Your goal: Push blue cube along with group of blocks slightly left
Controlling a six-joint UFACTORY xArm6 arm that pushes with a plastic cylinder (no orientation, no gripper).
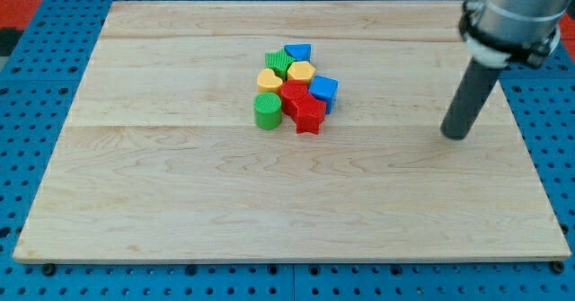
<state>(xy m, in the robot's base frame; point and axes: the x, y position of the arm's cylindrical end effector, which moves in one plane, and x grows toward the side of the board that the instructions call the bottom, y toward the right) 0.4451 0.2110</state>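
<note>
A pale wooden tabletop of joined planks lies on a blue pegboard. Near its middle sits a tight cluster: green cylinder at the left, yellow block, a green ridged block, red block, red star, a blue block, possibly a wedge, and the blue cube on the cluster's right edge. Well right of it stands my tip; the rod carries no claw.
</note>
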